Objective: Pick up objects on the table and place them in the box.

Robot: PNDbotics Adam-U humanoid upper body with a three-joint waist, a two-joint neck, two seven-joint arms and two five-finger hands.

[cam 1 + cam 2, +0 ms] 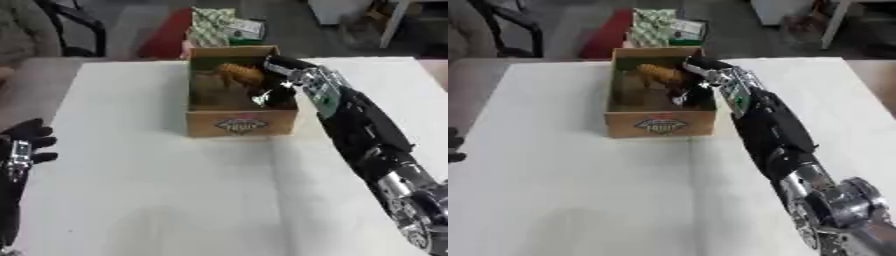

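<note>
Tabletop comes first: the broad white table (175, 190) carries, as far as either view shows, only one thing — the open brown cardboard box with a printed label on its front wall (241, 123), which stands toward the far edge. No loose object lies on the white surface before or beside the box, so by my reading the picking is nearly finished, perhaps at its last drop.

The robot's black and silver right arm (367, 135) reaches in from the near right of the box and slants over its right wall. The right hand (278, 90) is down inside the box, against the right wall; whether its black fingers grip something or have let it go I cannot tell.

Inside the box, left of that hand and toward the far wall, is an orange-brown toy animal (238, 74) — whether still held or already let go, I cannot tell.

Well to the near left of the box, at the view's left edge, the black left hand (28, 137) idles with relaxed, spread fingers, holding nothing.

Beyond the box, off the table, sits a green-and-white patterned package (213, 26), which seems no part of the job.
</note>
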